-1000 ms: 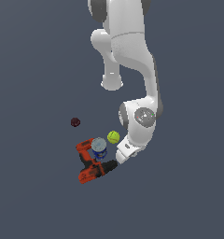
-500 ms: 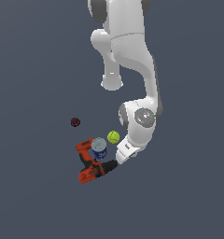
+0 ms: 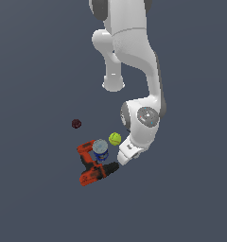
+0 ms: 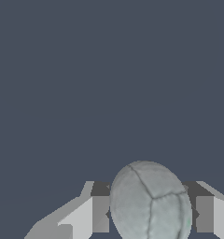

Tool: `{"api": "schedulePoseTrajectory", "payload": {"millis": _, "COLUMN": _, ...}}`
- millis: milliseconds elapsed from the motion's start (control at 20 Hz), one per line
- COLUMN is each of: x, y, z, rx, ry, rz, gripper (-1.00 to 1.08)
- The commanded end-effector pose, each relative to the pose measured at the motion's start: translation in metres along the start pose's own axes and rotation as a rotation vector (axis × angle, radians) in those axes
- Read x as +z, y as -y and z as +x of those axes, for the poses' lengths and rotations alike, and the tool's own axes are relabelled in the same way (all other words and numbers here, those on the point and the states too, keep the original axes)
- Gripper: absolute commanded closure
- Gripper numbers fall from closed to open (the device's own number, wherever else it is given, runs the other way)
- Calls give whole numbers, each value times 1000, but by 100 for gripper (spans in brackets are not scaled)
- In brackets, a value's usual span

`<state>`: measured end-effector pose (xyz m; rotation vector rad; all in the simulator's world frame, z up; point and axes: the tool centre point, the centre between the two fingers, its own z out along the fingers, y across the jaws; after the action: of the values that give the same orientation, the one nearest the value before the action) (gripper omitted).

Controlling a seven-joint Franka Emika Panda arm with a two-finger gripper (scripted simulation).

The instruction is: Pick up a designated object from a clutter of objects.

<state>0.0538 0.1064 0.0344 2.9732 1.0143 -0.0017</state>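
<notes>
We see 1 white arm (image 3: 134, 61) reaching down from the top of the exterior view, wrist bent low over the dark grey tabletop (image 3: 35, 71).

Next in size, 1 orange-and-black power drill (image 3: 92, 169) lies on its side, near the arm's lower end, towards the exterior view's left of it. 1 blue can with grey top (image 3: 100, 150) stands upright, touching or just beside the drill's upper part.

Balls, we count 3 in all. 1 yellow-green ball (image 3: 115, 138) sits just beside the can, on the exterior view's right of it, close to the wrist. 1 dark red ball (image 3: 76, 124) lies well apart from the rest, further to the exterior view's left. 1 white ball (image 4: 151, 200), w/ faint seam lines, shows only in the wrist view; in the exterior view we can't make it out, the arm's end hides it.

1 pincer (image 4: 152, 214): in the wrist view its 2 fingers (image 4: 101, 214) stand either side of the white ball, pads against it as far as we can tell, i.e. clamped on it. Behind ball & pincer, only plain dark grey.

Grey piece & dark multicoloured piece: can't pick them out in either view.
</notes>
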Motion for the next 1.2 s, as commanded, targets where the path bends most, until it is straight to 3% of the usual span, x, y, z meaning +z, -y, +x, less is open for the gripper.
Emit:
{"api": "schedulePoseTrajectory", "payload": {"millis": 0, "x": -12, "y": 0, "z": 1, "rx": 0, "ry": -1, "rz": -1, "gripper": 108}}
{"api": "schedulePoseTrajectory", "payload": {"millis": 400, "x": -76, "y": 1, "z": 8, "rx": -1, "ry": -1, "rz": -1, "gripper": 108}}
{"api": "schedulePoseTrajectory", "payload": {"millis": 1150, "x": -244, "y": 1, "z": 27, "rx": -2, "ry": -1, "rz": 0, "gripper": 108}}
